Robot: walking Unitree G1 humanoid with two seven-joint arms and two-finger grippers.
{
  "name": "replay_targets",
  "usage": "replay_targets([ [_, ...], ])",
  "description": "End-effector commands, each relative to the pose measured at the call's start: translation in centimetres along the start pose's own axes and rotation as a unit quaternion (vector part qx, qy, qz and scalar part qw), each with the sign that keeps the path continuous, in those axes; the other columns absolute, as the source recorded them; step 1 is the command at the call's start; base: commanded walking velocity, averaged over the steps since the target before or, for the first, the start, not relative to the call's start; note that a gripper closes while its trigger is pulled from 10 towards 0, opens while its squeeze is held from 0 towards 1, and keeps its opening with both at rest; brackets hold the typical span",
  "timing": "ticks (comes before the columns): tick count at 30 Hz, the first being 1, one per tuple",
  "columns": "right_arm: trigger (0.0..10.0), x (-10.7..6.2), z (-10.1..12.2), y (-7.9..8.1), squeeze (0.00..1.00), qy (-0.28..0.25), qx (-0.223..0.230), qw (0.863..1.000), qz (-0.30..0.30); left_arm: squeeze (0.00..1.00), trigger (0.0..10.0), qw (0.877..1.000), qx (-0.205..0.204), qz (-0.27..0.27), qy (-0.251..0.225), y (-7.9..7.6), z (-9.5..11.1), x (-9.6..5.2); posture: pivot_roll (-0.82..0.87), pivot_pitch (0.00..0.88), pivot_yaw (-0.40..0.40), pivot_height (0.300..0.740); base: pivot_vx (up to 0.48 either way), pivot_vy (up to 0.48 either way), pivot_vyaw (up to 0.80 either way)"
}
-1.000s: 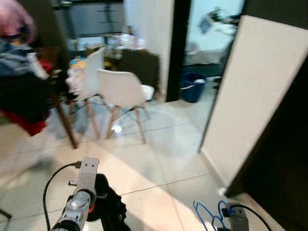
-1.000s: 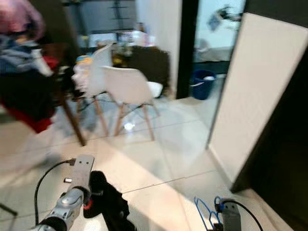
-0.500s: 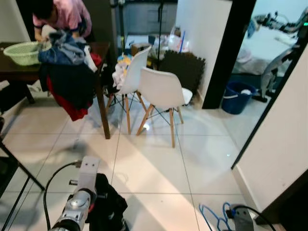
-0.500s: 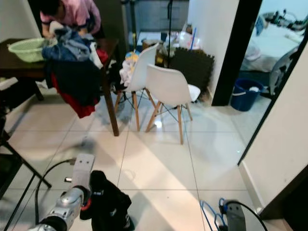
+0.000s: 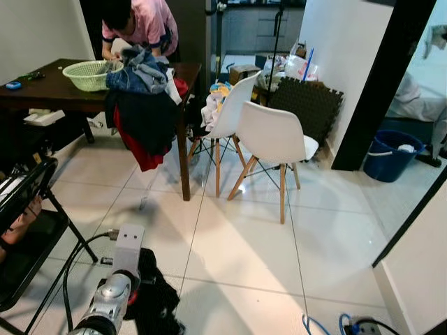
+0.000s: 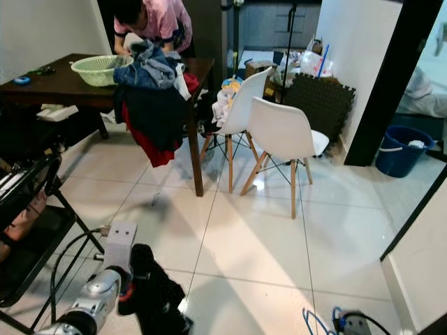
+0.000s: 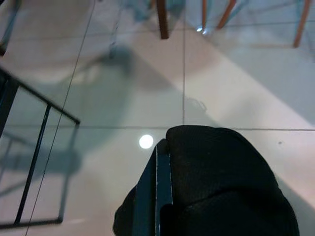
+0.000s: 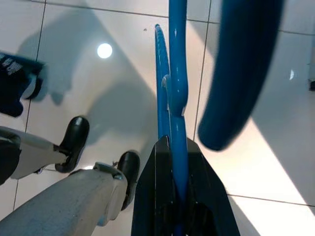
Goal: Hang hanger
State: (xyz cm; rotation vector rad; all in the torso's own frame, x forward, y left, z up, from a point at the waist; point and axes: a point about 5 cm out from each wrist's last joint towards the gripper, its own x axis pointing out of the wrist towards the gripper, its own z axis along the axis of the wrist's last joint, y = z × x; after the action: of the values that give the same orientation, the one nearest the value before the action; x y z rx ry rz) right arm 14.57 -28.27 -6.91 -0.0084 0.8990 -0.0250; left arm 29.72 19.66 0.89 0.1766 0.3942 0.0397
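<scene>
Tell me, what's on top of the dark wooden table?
On the dark wooden table sit a pale green plastic basket and a heap of blue and dark clothes draping over its edge. The tabletop beneath the heap is hidden.

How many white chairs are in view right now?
2: one white chair on the tiled floor facing away from the dark table, and another white chair just behind it, nearer the table. Others may be hidden.

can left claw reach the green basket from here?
Probably not. The left claw is well above the floor, shut on dark cloth; the basket sits on the far table across open tiles.
</scene>
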Motion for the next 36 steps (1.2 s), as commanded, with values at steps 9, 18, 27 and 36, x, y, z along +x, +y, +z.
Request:
replay_targets([
  [9,10.0,1.7,3.3,2.5,0.00,-0.037,-0.028,0.999,0.013,0.00,10.0,0.999,0.011,-0.003,-0.049,0.3,2.4,0.6,0.21,0.000,-0.005,0.740,0.388,0.000,0.00],
  [18,10.0,1.8,7.4,0.8,0.00,-0.082,-0.050,0.995,0.006,0.00,10.0,0.998,0.010,0.000,-0.062,0.3,2.9,0.7,0.20,0.000,-0.004,0.740,0.398,0.000,0.18],
  [27,10.0,-0.2,10.6,-2.1,0.00,-0.178,-0.103,0.978,0.041,0.00,10.0,0.992,0.008,0.025,-0.122,1.8,5.8,1.0,0.21,0.000,-0.004,0.740,0.404,0.000,0.80],
  [36,10.0,0.1,12.5,-0.3,0.00,-0.221,-0.119,0.967,0.046,0.00,10.0,0.978,-0.001,0.045,-0.205,3.0,10.3,0.9,0.21,0.000,-0.003,0.740,0.405,0.000,0.71],
])
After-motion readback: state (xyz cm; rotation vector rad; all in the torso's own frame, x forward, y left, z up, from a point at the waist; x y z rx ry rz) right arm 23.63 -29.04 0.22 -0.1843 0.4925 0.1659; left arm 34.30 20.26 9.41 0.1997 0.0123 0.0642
